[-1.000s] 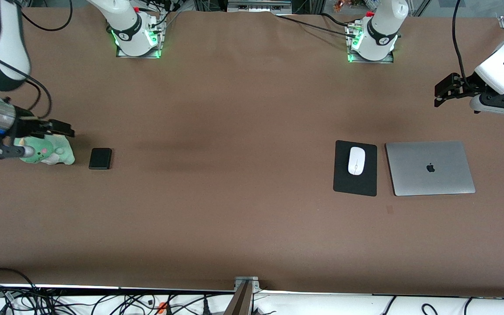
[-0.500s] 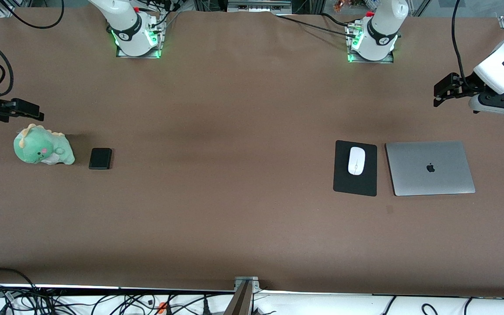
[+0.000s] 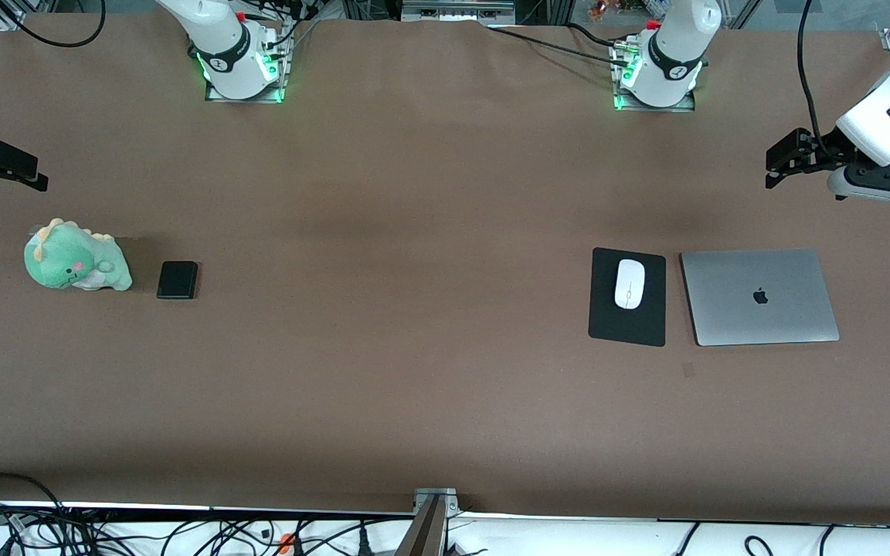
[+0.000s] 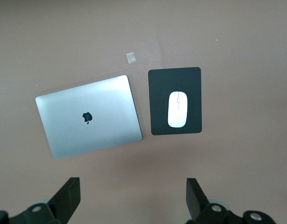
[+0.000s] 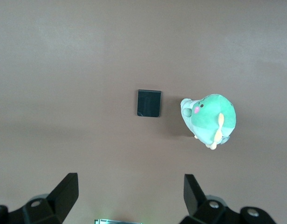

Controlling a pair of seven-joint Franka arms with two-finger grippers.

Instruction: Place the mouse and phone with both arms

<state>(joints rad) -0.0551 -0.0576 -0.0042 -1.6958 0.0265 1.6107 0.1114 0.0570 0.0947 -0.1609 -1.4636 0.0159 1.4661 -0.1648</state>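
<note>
The white mouse (image 3: 629,283) lies on a black mouse pad (image 3: 627,330) toward the left arm's end of the table; it also shows in the left wrist view (image 4: 177,109). The black phone (image 3: 177,279) lies flat toward the right arm's end, beside a green plush toy; it also shows in the right wrist view (image 5: 148,103). My left gripper (image 3: 774,166) is open and empty, up in the air over bare table near the laptop, and shows in its wrist view (image 4: 133,189). My right gripper (image 3: 24,171) is open and empty, high over the table's end near the plush, and shows in its wrist view (image 5: 129,186).
A closed silver laptop (image 3: 759,296) lies beside the mouse pad (image 4: 175,77), toward the left arm's end. A green plush dinosaur (image 3: 74,265) sits beside the phone. A small tape mark (image 3: 688,370) is on the brown table nearer the camera than the laptop.
My right gripper has pulled up and away from the plush toy, out toward the table's end. The left gripper has barely moved. Mouse and phone have stayed put.
</note>
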